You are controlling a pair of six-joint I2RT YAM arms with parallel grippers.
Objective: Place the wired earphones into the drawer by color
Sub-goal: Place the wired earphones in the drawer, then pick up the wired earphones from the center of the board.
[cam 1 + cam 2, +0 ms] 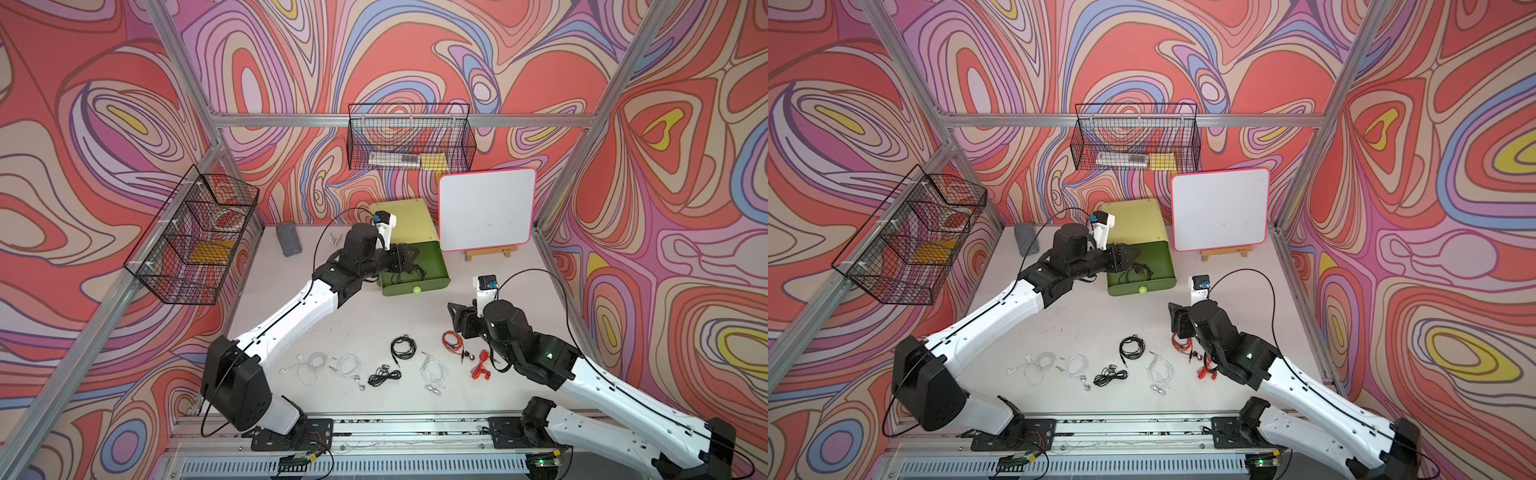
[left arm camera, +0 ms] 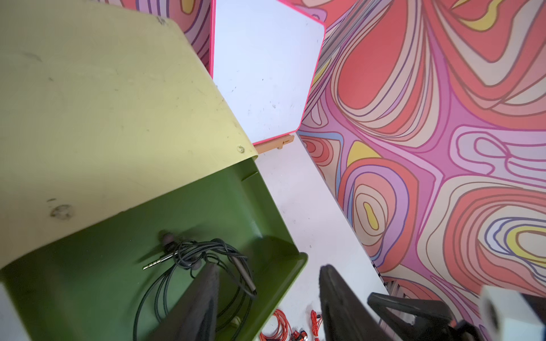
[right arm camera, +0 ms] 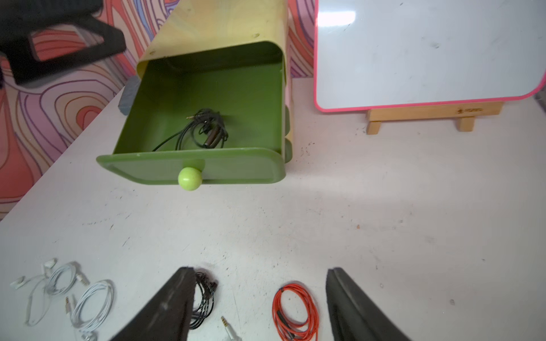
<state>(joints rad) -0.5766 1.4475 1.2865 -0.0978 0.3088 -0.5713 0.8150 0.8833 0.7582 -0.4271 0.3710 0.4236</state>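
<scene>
The green drawer (image 1: 432, 286) (image 3: 236, 172) stands pulled out of its pale yellow cabinet (image 1: 405, 218). One black wired earphones bundle (image 2: 201, 255) (image 3: 204, 127) lies on its floor. My left gripper (image 2: 268, 267) (image 1: 409, 254) hovers over the drawer, open and holding nothing. On the front of the table lie three white bundles (image 1: 349, 365), two black ones (image 1: 403, 347) and two red ones (image 1: 452, 340). My right gripper (image 3: 259, 269) (image 1: 453, 309) hangs open above a red coil (image 3: 295, 310), with a black bundle (image 3: 204, 298) beside one finger.
A pink-edged whiteboard (image 1: 486, 208) on a wooden easel stands right of the cabinet. A grey block (image 1: 289, 239) and a white clip (image 1: 336, 239) lie at the back left. Wire baskets hang on the left wall (image 1: 195, 237) and back wall (image 1: 411, 137).
</scene>
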